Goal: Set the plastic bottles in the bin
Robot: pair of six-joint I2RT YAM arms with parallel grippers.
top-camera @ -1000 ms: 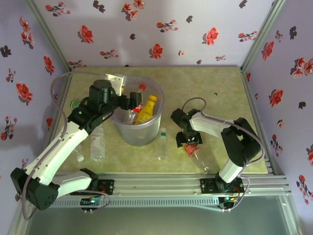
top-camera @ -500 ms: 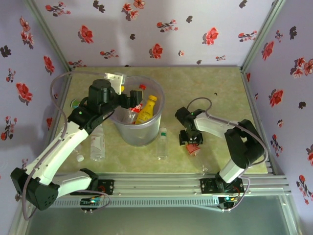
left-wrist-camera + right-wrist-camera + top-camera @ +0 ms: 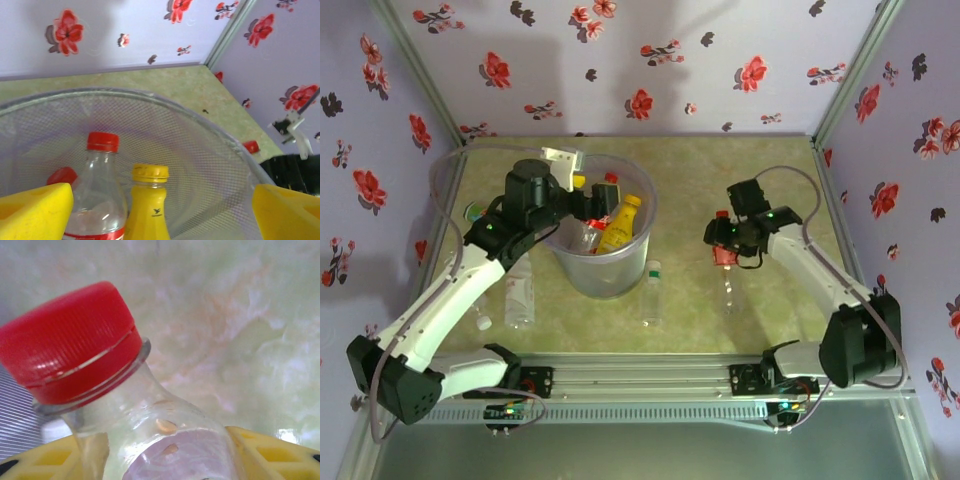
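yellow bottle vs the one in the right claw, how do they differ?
Yellow bottle is opaque with a yellow cap; the gripped bottle is clear with a red cap. Yellow bottle sits in the bin; the gripped bottle is outside it, held by the right claw. Both are small capped bottles.

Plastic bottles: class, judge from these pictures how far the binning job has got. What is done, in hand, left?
Done: the bin holds a yellow bottle and at least two red-capped ones. In hand: the right jaws are shut on a red-capped bottle; the left jaws hang open over the bin. Left: a pale-capped bottle right of the bin and a clear bottle on its left.
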